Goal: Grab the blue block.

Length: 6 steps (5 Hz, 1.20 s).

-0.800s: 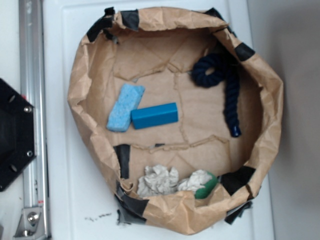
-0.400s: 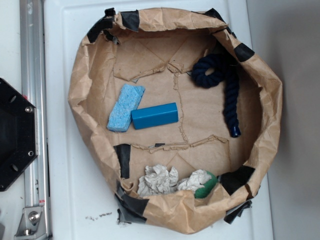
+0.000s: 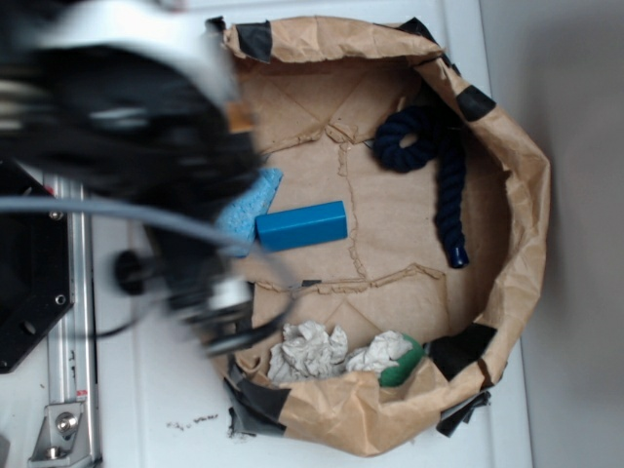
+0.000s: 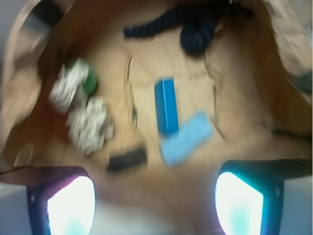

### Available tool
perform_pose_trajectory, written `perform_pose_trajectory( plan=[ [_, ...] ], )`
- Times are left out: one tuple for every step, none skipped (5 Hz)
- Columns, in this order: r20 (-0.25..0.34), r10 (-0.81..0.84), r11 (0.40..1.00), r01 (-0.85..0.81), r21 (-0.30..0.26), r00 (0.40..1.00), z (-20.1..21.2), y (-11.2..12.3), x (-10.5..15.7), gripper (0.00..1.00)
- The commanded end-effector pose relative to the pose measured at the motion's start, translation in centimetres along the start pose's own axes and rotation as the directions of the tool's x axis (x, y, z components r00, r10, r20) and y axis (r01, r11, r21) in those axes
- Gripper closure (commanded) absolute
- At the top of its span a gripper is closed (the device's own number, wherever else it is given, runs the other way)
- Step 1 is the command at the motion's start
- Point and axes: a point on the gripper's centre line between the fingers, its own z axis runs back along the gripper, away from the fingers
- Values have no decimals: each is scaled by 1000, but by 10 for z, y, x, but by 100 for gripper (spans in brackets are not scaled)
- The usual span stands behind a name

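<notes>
Your tool (image 4: 155, 208) stands wide, holding nothing. The smooth, sharp-edged, saturated blue rectangular block (image 3: 301, 225) lies flat on the crumpled brown paper bin's (image 3: 531, 214) floor, one end touching the pale-blue porous sponge (image 3: 249, 207). It looks rigid, probably light and a little slick, so pinch it across the narrow sides at mid-length. The paper floor is creased, and the white counter (image 3: 136, 409) surrounds the bin.

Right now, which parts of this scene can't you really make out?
- Arm, exterior view: motion-blurred, its shape unreadable.
- Sponge, exterior view: mostly hidden behind the arm.
- Bin's left wall, exterior view: covered by the arm.
- Wrist view: everything is smeared; the blue block lacks sharp edges.
- Gripper, wrist view: jaws cut off by the bottom edge.
</notes>
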Motion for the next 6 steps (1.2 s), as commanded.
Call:
perform_pose_trajectory(
  plan=[
    [-15, -60, 992, 61, 110, 998, -78, -14, 68, 0],
    [-62, -117, 977, 126, 173, 991, -110, -12, 56, 0],
    [-98, -158, 961, 176, 212, 983, -125, 2, 49, 0],
    [-103, -187, 957, 205, 207, 977, -119, 14, 23, 0],
    [-115, -193, 953, 214, 213, 974, -124, 18, 7, 9],
    [-125, -169, 959, 192, 210, 978, -130, 21, 6, 100]
  ],
)
